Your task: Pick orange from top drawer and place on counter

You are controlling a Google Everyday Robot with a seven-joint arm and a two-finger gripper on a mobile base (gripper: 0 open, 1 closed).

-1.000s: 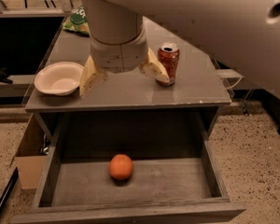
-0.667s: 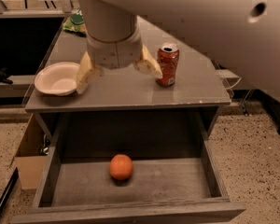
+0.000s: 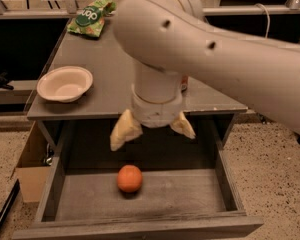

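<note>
The orange [image 3: 129,178] lies on the flat grey bottom of the pulled-out top drawer [image 3: 190,194], left of its middle. My gripper [image 3: 152,134] hangs above the drawer's back part, open, its two cream fingers [image 3: 124,131] spread wide with nothing between them. It is above the orange, slightly to the right, and well clear of it. The grey counter [image 3: 105,79] is behind the gripper, and my big white arm hides its right part.
A white bowl [image 3: 65,83] sits on the counter's left front. A green chip bag [image 3: 90,18] lies at the counter's far left. A sliver of the red soda can [image 3: 184,82] shows behind the arm. A cardboard box [image 3: 31,169] stands on the floor, left of the drawer.
The gripper has dropped from over the counter, by the bowl and can, to over the open drawer, closer to the orange. Its fingers have stayed spread.
</note>
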